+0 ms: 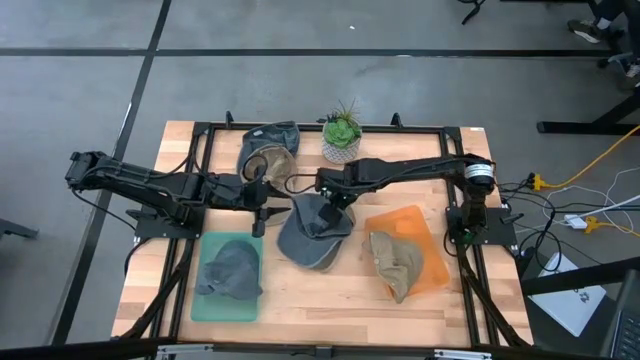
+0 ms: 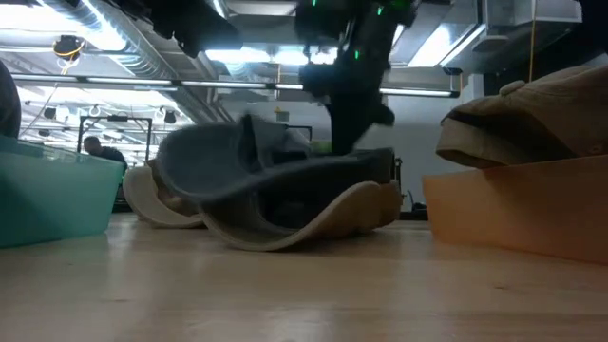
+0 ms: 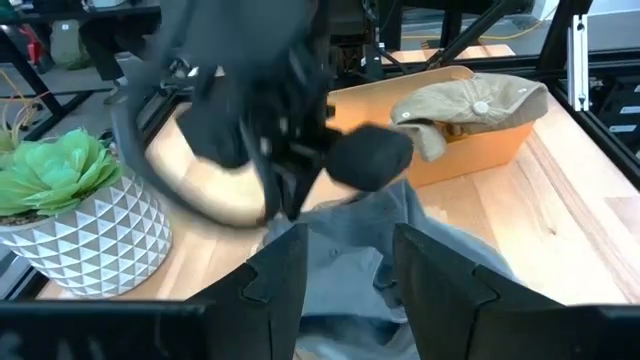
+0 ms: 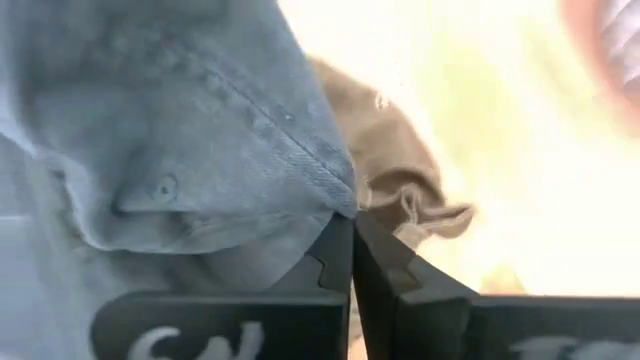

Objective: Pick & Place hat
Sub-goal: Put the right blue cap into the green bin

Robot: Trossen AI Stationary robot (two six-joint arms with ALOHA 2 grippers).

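A blue-grey denim cap (image 1: 312,235) is held up mid-table, between a teal tray (image 1: 205,305) with a grey hat (image 1: 230,270) on the left and an orange tray (image 1: 432,268) with a khaki hat (image 1: 395,262) on the right. My right gripper (image 1: 335,205) reaches in from the right and is shut on the denim cap's far part. My left gripper (image 3: 345,270) hovers left of the cap, open, with nothing between its fingers. Another hat with a tan brim (image 1: 268,152) lies at the far side. My right gripper pinches the denim cap's cloth at a stitched edge of the crown (image 4: 338,208) between its two shut fingers (image 4: 395,285). The fingers come from above, slanting down. The cap is held up over a tan cap that rests on the table, with the crown cloth (image 2: 223,152) drawn up.
A potted plant (image 1: 342,135) in a white pot stands at the far middle, close to my right arm. A black frame runs round the table's edges (image 1: 200,135). Bare wood shows along the near edge (image 1: 320,295).
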